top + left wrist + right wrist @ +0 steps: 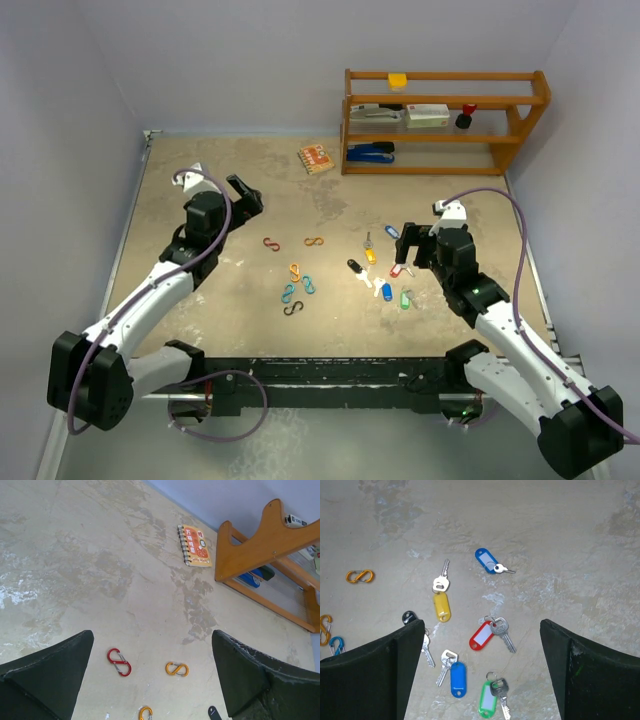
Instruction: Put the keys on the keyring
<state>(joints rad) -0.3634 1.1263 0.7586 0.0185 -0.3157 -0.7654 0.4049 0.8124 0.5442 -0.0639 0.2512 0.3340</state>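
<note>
Mottled beige desk (230,300), both arms' tools spread wide, gripping nothing: left tool (245,192) well away, right tool (415,240) hovering near the small metal keys with coloured plastic tags (482,636), scattered flat right of centre. They look light, stiff and skittery; I'd pinch a tag edge.

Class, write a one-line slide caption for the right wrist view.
Open right pincer hovers above six keys with coloured tags, scattered on the table; an orange clip lies left.

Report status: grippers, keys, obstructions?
Left gripper open, empty. Right gripper open, over keys. Keys scattered, separate. Clips lie left of them, clear.
</note>
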